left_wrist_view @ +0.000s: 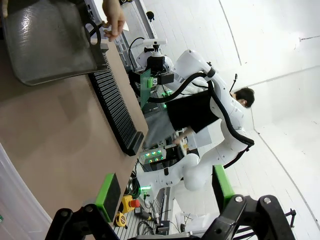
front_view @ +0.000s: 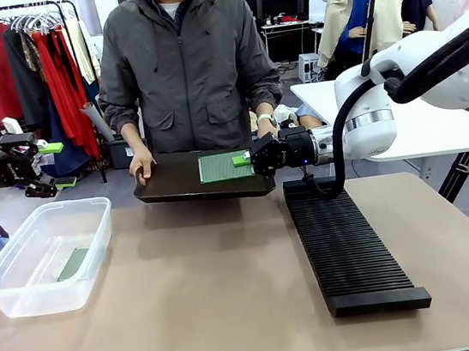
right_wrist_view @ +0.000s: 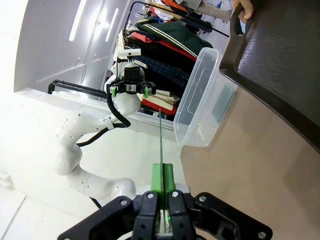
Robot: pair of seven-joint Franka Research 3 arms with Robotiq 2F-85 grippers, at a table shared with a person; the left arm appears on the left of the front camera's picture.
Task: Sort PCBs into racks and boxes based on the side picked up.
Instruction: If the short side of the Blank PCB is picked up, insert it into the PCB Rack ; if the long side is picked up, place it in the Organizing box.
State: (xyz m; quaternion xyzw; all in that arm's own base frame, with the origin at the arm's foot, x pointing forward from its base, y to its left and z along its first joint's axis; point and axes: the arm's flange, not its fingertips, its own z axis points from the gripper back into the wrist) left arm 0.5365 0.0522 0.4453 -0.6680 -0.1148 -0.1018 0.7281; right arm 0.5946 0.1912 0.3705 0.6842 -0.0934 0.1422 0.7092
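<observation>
Rack [front_view: 352,246] nearest; right tool [front_view: 245,159] pinches a PCB [front_view: 223,167]; left tool [front_view: 58,165] spread wide.

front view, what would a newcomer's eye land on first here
The right gripper pinching a green PCB at the black tray that a person holds at the far edge. Then the clear tub at left with a loose PCB inside, and the long black rack at right.

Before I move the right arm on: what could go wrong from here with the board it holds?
The right claw pinches the PCB by one edge only, so it may swing or slip. The person's hand on the tray is close by; a fast move could hit it. The rack slots are narrow, so a tilted board may jam.
</observation>
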